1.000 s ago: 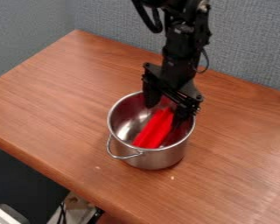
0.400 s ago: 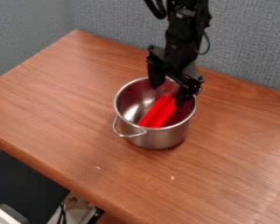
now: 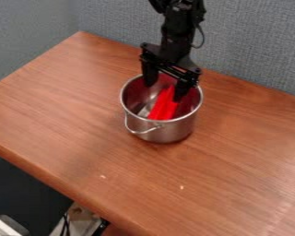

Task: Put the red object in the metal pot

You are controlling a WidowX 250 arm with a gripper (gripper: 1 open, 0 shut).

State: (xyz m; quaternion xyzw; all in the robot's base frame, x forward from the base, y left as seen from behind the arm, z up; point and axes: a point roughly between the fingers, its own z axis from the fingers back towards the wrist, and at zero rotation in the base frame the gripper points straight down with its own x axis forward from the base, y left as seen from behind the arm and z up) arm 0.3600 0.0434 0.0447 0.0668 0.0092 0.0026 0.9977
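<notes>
The metal pot (image 3: 158, 127) stands on the wooden table near its middle, with a small handle on its front left side. The red object (image 3: 170, 104) lies slanted inside it, its upper end leaning toward the far rim. My gripper (image 3: 170, 81) points straight down over the pot's far rim. It is open, and its two black fingers (image 3: 147, 72) stand wide apart on either side of the red object's upper end. Whether a finger touches the red object or the rim I cannot tell.
The wooden table (image 3: 64, 101) runs out to the left and front, and its front edge drops off to the floor at the lower left. A grey wall stands behind. The black arm (image 3: 177, 23) rises above the pot.
The gripper has moved toward the back of the table and slightly left. The pot, with the red object in it, has shifted the same way. The jaws are open as before.
</notes>
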